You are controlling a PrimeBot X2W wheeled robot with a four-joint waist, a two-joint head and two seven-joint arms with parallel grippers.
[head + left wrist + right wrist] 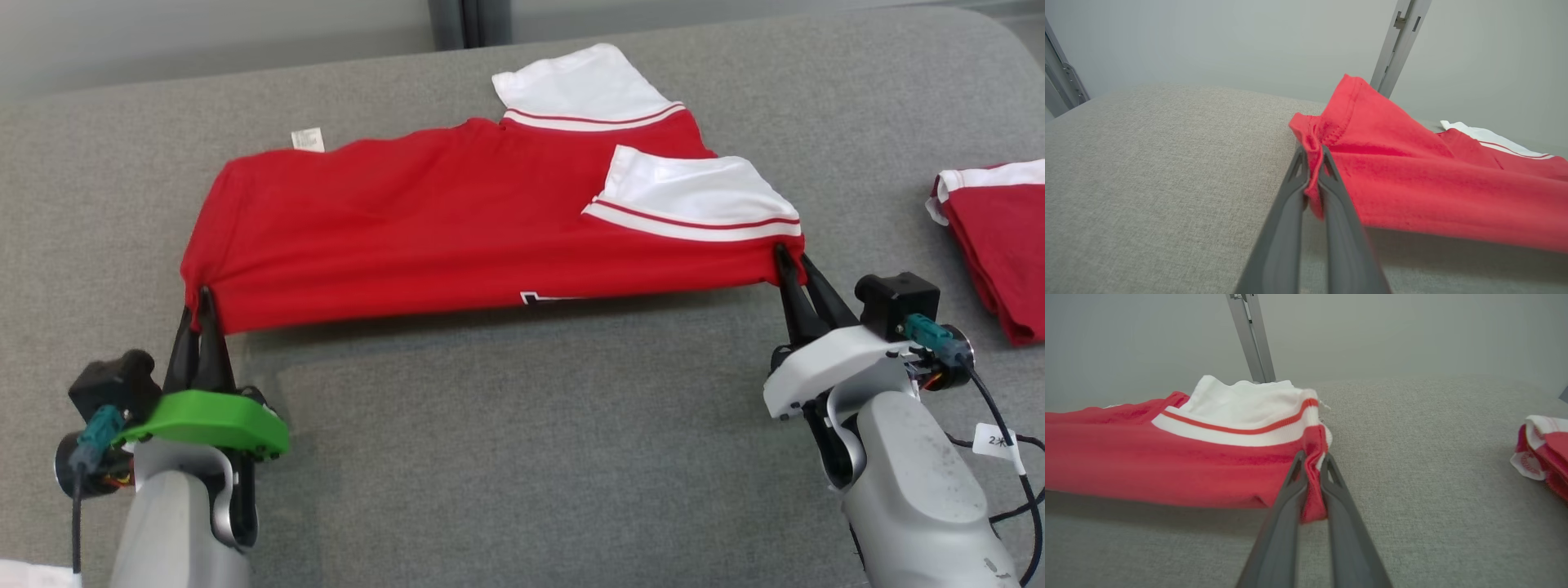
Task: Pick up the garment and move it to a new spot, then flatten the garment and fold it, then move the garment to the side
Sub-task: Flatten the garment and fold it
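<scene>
Two corners are pinched. Our left gripper (198,300) is closed on the hem corner of the red garment (424,212), and our right gripper (789,257) is closed on the corner beneath the white sleeve (694,188). The near edge hangs taut just above the grey table (522,425), and the rest lies on it. To fold well, we judge, both ends should rise level under even tension. The edge should then come squarely back toward us and be laid flat at the near side, clear of the folded garment (1000,245) at the right.

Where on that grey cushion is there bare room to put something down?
Bare: the grey fabric surface between the left gripper and right gripper, in front of the red-and-white shirt. Crowded: right edge, by another folded red garment.
</scene>
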